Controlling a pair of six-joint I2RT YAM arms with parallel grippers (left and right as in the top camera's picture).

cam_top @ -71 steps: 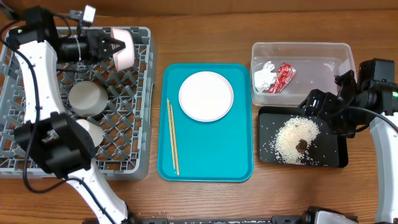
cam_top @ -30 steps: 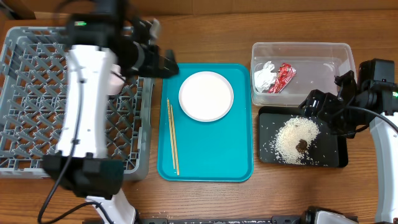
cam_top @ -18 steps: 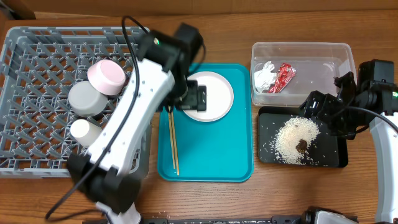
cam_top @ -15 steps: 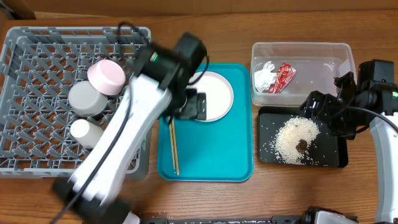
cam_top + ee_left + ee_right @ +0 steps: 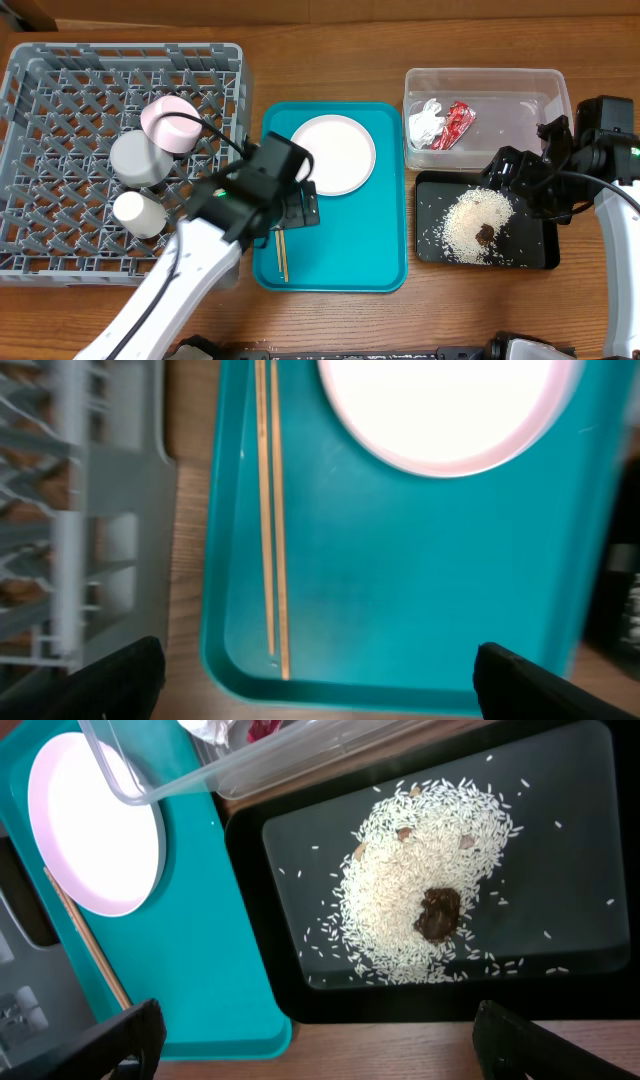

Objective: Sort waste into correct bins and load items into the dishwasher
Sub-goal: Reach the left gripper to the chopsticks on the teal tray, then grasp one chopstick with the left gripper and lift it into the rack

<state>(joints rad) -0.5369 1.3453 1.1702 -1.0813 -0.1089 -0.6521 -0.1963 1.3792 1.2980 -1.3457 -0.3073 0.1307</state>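
Chopsticks (image 5: 281, 255) lie partly hidden beneath the left end effector (image 5: 320, 680), spread wide like the right end effector (image 5: 320, 1045).

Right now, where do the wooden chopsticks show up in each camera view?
Overhead: chopsticks along the left side of the teal tray, upper part hidden under the left arm.
Left wrist: chopsticks run vertically left of centre, from the top edge down.
Right wrist: chopsticks slant along the far left.
Shared landmark: the white plate, on the tray beside them in all three.
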